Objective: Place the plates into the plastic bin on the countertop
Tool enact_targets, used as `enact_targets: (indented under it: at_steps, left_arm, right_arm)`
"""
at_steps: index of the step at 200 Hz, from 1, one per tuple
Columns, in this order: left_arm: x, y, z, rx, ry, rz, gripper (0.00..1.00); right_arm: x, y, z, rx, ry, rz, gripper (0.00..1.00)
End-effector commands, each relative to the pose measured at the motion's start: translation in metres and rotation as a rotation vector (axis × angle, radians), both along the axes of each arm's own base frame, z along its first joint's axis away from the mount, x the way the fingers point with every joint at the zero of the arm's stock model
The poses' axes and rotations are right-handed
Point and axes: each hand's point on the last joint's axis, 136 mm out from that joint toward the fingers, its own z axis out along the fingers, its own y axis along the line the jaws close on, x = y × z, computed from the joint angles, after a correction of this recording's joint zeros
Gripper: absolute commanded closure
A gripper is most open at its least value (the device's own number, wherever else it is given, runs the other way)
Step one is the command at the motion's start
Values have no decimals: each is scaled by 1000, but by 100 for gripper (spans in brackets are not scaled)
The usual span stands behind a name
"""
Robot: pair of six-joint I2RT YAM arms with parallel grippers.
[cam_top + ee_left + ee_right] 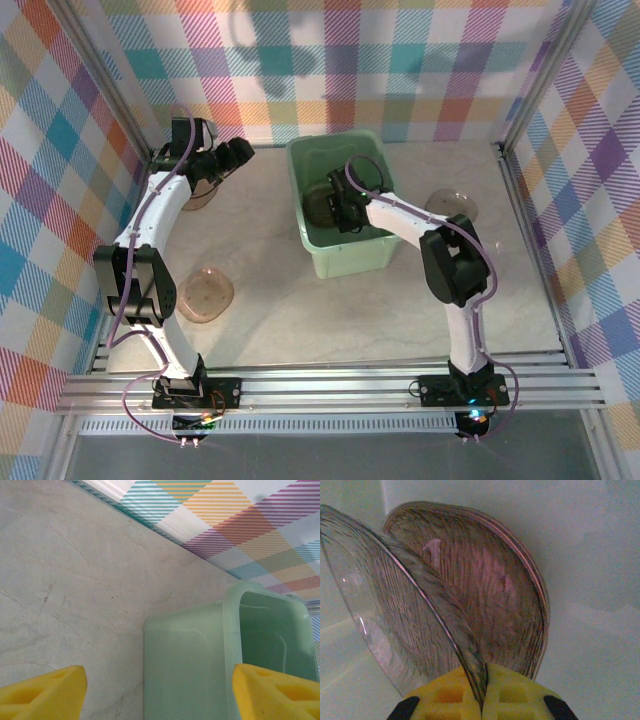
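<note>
The right claw (482,700), down inside the plastic bin (345,262), is clamped on a plate (395,615) by its rim. The left claw (160,695) gapes wide, holding nothing, just left of the bin. Other plates (206,296) lie on the countertop (270,320) around the bin.

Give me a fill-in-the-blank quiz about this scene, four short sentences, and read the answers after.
1. The right gripper is shut on the edge of a ____.
2. The left gripper has its fingers ____, holding nothing.
3. The plastic bin is pale ____ in colour.
4. The loose plate near the left arm's base lies on the ____.
Missing words: plate; open; green; countertop.
</note>
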Motion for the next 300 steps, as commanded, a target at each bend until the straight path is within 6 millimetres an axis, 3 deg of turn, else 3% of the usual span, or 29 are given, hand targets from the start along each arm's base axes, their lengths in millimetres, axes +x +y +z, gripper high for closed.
enact_targets:
  at_steps: [1,81,135,176,186,212,288,300]
  left_arm:
    - [-4,7,10,22,-6,8,24]
    - [-6,9,10,62,26,19,24]
    - [-3,5,9,74,43,24,24]
    - [-1,2,11,81,44,29,24]
    - [0,1,11,82,45,28,24]
    - [2,-2,12,90,50,26,24]
    - [7,-3,13,112,50,39,24]
    - [7,-1,14,121,48,46,24]
  right_arm:
    - [4,8,-5,27,14,-7,100]
    - [15,7,-33,18,56,-21,100]
    - [11,1,-35,8,100,-19,100]
    - [8,1,-29,0,98,16,66]
    - [11,1,-22,-18,77,39,62]
    - [15,-3,-4,-87,62,84,38]
    - [6,-5,3,-62,74,127,17]
    - [9,-6,11,-64,40,138,14]
